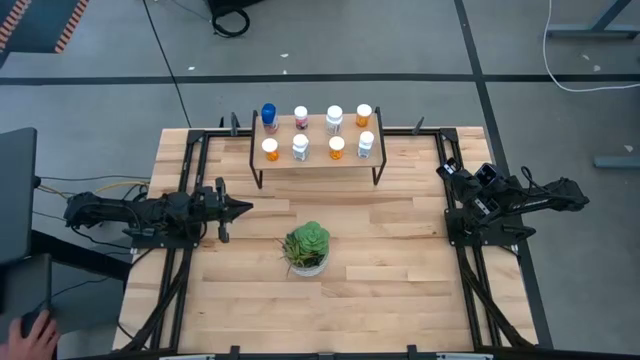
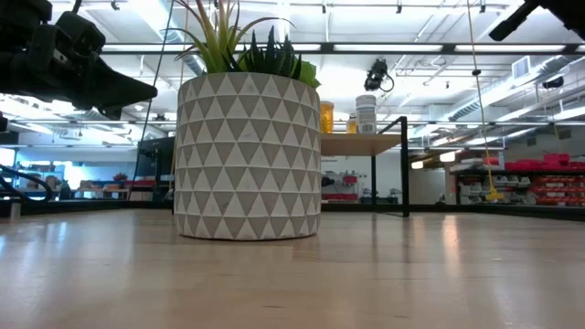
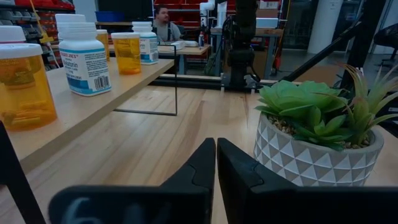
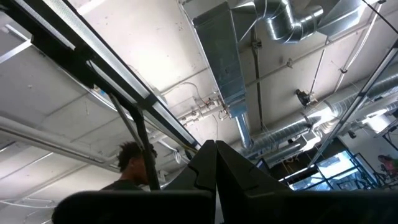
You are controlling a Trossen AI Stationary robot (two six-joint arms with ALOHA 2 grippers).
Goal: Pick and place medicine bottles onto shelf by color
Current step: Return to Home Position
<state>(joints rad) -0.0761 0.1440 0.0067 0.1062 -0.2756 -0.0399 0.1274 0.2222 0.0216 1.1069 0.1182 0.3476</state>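
Left gripper: jaws closed, the two fingers pressed together with nothing between them. It hangs unloaded above the table. Just ahead of the jaws, off to one side, stands the potted plant, near the fingertips but clear of them. Ahead on the other side is the shelf, raised on thin black legs and also clear of the jaws.

The left wrist view shows the shelf only at an angle, with some bottles hidden behind others. Only the high view gives the full count: eight medicine bottles upright on the shelf in two rows of four, none on the table. In the row nearer the jaws, counted from the left arm's side, they run orange, white, orange, white. The far row runs blue, white with a pinkish body, white, orange.

In the low view the plant pot hides most of the shelf. Only one end of the board shows, with two orange bottles and a white one on it.

Right gripper: jaws closed and empty. Its own view points upward and shows only ceiling ducts and a person's head. The high view places it at the table's right edge, apart from the shelf's right end.

Beyond the table, the left wrist view shows a seated person.
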